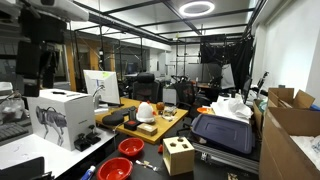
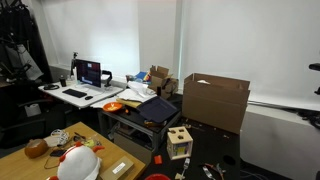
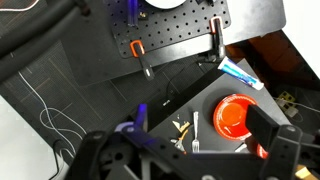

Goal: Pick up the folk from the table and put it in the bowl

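Gripper: the gripper (image 3: pixel 185 150) sat at the bottom of the wrist view. Its two fingers were far apart and held nothing.
Fork: the fork (image 3: pixel 195 131), a thin silver thing, lay flat on the dark table (image 3: pixel 90 90). It was just left of the red bowl, not in it.
Red bowl: the red bowl (image 3: pixel 232 115) sat in the lower right of the wrist view. Nothing showed inside it.
Tube: a blue and white tube (image 3: pixel 240 75) lay above the bowl, apart from it.
Wooden box: a wooden box (image 1: pixel 180 157) (image 2: pixel 180 140) with holes showed low in both exterior views. Its inside was too dark to see.
Cardboard box: a brown cardboard box (image 2: pixel 215 100) stood right of the middle. Its inside was partly in view.
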Tool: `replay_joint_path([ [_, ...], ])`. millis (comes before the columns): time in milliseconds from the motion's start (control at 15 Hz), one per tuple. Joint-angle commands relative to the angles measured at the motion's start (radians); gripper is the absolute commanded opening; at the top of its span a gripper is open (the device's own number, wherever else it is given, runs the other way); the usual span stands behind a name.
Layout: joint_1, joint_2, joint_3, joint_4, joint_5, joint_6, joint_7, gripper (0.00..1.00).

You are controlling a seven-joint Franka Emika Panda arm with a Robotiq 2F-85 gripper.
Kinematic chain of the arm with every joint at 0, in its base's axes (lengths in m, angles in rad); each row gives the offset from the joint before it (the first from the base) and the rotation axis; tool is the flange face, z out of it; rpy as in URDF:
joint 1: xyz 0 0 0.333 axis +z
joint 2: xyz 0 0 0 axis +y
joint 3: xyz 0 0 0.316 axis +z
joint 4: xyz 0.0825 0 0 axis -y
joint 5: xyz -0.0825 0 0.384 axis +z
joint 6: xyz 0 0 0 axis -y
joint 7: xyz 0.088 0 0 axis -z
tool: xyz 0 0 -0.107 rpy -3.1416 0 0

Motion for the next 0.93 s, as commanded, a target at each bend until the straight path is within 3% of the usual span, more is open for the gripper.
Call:
replay_joint_path([
  [0, 0.006, 0.025, 0.002, 0.017, -0.002, 0.024, -0.001, 1.0],
  [467, 0.041, 0.106, 0.023, 0.052, 0.001, 0.202, -0.011, 1.0],
  [867, 0.076, 0.276, 0.043, 0.136, -0.011, 0.358, -0.024, 1.0],
])
